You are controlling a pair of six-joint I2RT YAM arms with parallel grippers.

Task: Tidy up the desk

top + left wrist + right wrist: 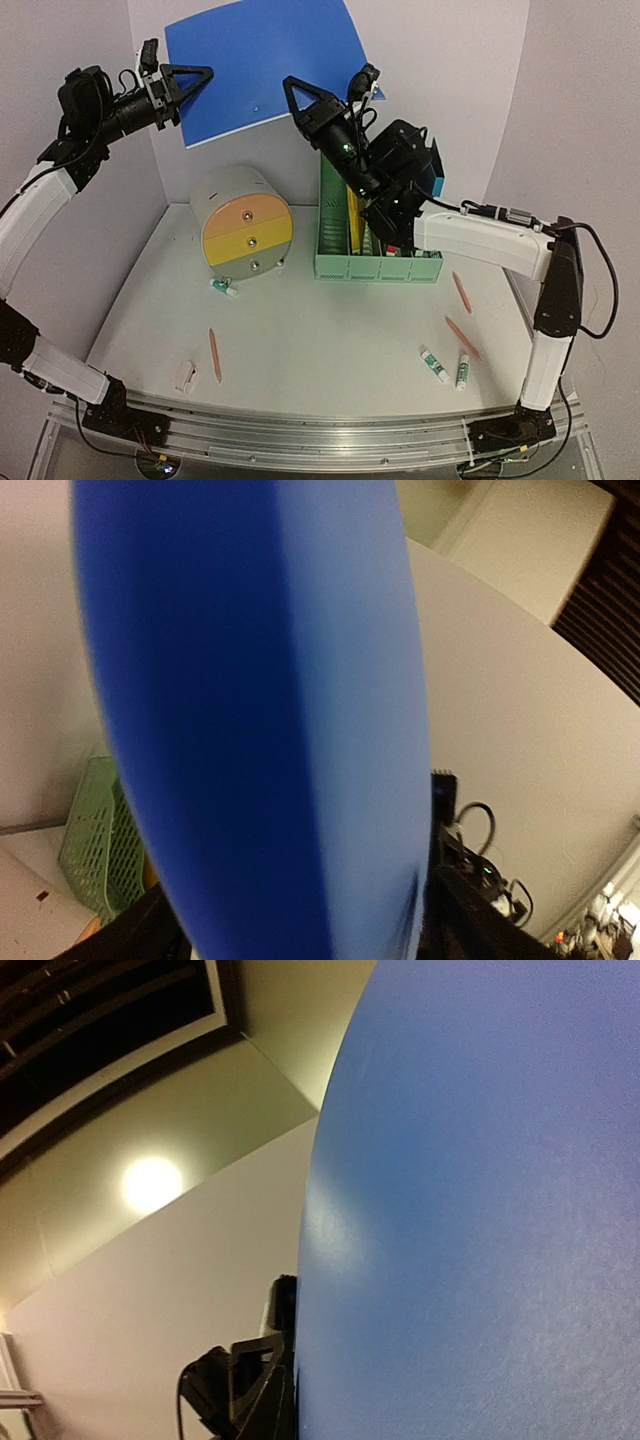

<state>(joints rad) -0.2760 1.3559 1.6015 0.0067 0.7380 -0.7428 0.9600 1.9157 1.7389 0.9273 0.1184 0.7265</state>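
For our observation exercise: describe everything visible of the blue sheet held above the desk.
The blue sheet is a flat, stiff-looking rectangle, plain matte blue, perhaps card or plastic. It hangs tilted in the air near the back wall, above the round drawer unit and green basket, touching neither. The left claw straddles its left edge, jaws apart; the right claw appears to grip its lower edge.

Blurred blue sheet (260, 720) filling the centre, perhaps a folder, green mesh basket (95, 840) lower left, pale wall (520, 710) behind
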